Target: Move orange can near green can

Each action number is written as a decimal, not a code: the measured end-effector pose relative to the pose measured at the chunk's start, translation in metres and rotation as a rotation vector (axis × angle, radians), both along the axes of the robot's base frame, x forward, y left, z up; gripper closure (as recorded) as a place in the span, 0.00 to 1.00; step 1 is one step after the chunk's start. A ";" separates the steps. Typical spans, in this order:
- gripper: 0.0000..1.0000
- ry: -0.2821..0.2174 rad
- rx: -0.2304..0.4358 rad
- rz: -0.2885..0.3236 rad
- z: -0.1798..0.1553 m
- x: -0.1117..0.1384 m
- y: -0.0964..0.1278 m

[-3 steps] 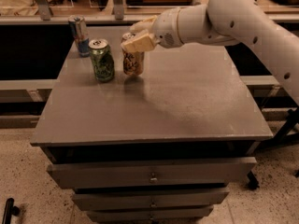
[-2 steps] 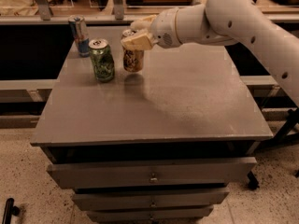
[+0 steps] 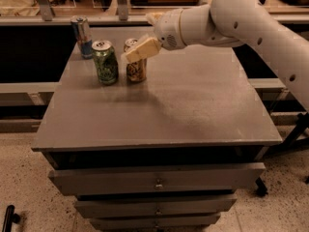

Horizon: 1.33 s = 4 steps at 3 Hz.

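The orange can (image 3: 136,70) stands upright on the grey table (image 3: 193,110), just right of the green can (image 3: 105,62), with a narrow gap between them. My gripper (image 3: 148,33) hovers at the orange can's top from the right. Its jaws are open and wider than the can. The near finger (image 3: 142,50) overlaps the can's upper edge and the far finger (image 3: 154,17) sits behind it. The can's silver top shows left of the near finger.
A slim blue-and-silver can (image 3: 83,30) stands at the table's back left, behind the green can. The white arm (image 3: 241,13) reaches in from the upper right. Drawers (image 3: 157,178) sit under the tabletop. A counter runs along the back.
The fingers have spread apart. The orange can sits slightly lower, resting on the table beside the green can. The arm has hardly shifted.
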<state>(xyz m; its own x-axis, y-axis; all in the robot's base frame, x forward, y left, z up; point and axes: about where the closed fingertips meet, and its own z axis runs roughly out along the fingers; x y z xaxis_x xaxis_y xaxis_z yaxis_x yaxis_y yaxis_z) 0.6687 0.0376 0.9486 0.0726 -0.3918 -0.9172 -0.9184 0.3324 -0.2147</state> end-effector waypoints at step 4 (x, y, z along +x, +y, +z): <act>0.00 0.154 -0.249 0.033 0.036 -0.032 -0.096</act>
